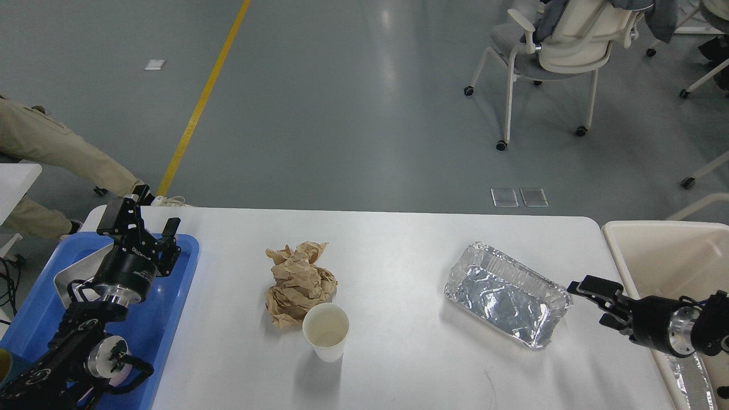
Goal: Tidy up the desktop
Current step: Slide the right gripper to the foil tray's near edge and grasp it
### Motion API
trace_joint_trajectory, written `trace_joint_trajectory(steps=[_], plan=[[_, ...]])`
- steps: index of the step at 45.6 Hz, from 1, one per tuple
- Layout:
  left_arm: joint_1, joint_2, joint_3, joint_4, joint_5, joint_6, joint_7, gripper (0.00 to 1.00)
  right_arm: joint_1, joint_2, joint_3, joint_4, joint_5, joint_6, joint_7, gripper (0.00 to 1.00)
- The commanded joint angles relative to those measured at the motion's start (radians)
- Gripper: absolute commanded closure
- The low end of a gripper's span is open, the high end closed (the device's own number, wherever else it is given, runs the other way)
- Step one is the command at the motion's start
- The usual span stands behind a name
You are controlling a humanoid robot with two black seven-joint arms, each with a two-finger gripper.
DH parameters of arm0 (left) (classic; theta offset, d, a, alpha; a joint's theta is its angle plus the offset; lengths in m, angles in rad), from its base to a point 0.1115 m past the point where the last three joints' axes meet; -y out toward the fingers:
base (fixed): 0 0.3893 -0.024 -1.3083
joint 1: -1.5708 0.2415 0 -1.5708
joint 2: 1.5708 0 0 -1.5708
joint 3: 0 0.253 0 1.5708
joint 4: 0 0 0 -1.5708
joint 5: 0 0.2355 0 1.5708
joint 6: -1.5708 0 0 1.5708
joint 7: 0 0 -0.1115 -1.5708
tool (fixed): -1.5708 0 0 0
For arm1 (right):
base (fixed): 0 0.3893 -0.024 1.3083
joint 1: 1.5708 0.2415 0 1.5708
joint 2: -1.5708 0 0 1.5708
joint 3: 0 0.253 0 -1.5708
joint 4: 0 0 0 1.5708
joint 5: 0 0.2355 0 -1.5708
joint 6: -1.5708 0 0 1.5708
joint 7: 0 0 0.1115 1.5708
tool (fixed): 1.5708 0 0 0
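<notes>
The white desktop [398,245] carries a crumpled brown paper [299,282], a white paper cup [326,331] standing upright just in front of it, and an empty foil tray [508,293] to the right. My left gripper [145,219] hovers open over the far end of the blue tray [165,319], holding nothing. Low at the table's right edge, my right gripper [589,302] is open, its fingers pointing left, just short of the foil tray's right end.
A cream bin [655,250] stands beside the table on the right with foil [689,376] in it. A metal dish [71,273] lies in the blue tray. A wheeled chair [558,45] and a person's legs [57,148] are beyond the table.
</notes>
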Motion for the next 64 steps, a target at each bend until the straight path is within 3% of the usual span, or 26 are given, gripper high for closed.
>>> trace_joint_trajectory(steps=[1, 9, 64], plan=[[0.002, 0.005, 0.000, 0.000, 0.001, 0.000, 0.000, 0.03, -0.023, 0.028, -0.006, -0.026, -0.016, 0.005, 0.005, 0.00], [0.002, 0.007, 0.000, 0.000, 0.001, 0.000, 0.000, 0.03, -0.022, 0.086, -0.057, -0.061, -0.031, 0.005, 0.029, 0.00], [0.048, 0.005, -0.003, -0.001, 0.001, 0.000, -0.031, 0.03, 0.032, 0.269, -0.063, -0.224, -0.033, 0.013, 0.052, 0.00]])
